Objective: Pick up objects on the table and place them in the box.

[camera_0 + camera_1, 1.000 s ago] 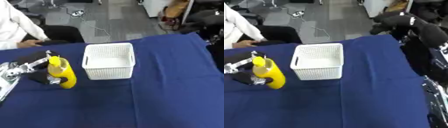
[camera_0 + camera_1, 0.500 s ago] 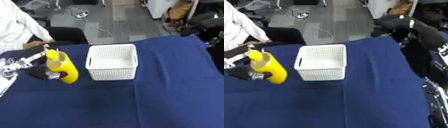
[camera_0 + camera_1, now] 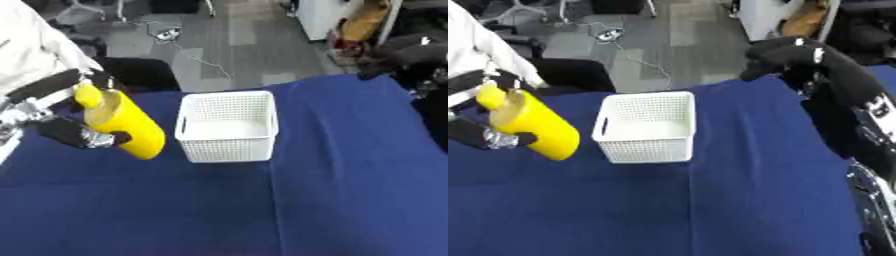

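A yellow bottle (image 3: 122,122) is held tilted above the blue table (image 3: 262,210), its cap toward the upper left. My left hand (image 3: 68,134) is shut on it, fingers and thumb wrapped round its body. The bottle hangs just left of the white mesh box (image 3: 227,126), which stands empty near the table's far edge. My right hand (image 3: 776,55) is raised at the far right, well above the table, fingers open and holding nothing.
A person in white (image 3: 35,50) sits past the table's far left corner. My dark right arm (image 3: 859,105) runs down the right side. Blue cloth spreads in front of the box.
My left hand has lifted the yellow bottle off the table and carried it up and toward the box. The view has also shifted a little.
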### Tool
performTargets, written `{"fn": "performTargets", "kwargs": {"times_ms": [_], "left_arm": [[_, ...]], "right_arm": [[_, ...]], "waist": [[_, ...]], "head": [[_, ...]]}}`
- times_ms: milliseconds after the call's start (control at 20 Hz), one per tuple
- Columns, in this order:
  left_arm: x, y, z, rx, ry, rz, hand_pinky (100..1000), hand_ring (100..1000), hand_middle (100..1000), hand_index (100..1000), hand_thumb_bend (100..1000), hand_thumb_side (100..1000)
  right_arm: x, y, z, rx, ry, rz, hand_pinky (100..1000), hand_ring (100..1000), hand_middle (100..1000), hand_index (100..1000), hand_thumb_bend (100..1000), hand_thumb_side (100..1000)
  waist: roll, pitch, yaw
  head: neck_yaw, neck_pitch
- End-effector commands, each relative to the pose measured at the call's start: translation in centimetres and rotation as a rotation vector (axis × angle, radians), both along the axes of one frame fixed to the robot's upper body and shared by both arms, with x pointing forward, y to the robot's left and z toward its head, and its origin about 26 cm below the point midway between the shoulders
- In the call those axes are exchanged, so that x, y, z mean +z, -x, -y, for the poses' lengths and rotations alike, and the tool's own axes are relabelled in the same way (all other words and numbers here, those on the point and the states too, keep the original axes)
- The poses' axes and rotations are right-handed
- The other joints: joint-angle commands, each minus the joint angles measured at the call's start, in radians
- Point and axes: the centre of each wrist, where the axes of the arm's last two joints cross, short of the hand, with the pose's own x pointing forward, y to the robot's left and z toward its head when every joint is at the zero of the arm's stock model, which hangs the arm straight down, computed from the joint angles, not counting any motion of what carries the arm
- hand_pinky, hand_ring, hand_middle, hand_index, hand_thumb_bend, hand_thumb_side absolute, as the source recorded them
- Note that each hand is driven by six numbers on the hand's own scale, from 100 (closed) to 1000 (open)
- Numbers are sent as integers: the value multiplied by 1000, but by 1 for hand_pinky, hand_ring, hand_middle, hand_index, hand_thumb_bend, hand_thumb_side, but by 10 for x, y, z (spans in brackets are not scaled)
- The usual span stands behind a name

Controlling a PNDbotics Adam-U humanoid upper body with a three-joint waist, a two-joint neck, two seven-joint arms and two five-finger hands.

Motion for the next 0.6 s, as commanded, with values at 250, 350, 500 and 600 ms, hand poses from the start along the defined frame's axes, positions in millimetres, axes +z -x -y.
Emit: {"fn": "performTargets", "kwargs": {"times_ms": [250,350,500,600], "left_arm": [[32,8,2,-47,49,103,100,100,126,417,367,437],[36,9,5,-65,73,124,100,100,127,417,374,422],[39,8,8,-80,110,157,100,100,124,416,387,402],[40,8,9,-83,148,187,100,100,122,417,396,383]], "right_arm": [[7,3,1,4,10,29,869,723,775,793,224,1000],[8,3,0,8,8,30,869,723,775,793,223,1000],[9,3,-3,18,3,31,869,723,775,793,222,1000],[10,3,-5,28,1,33,868,723,776,793,221,1000]], "waist": [[5,-25,-4],[6,-25,-6],[9,-25,-13],[13,-25,-18]], "head": [[-16,-2],[-15,-2],[-8,1],[3,1]]}}
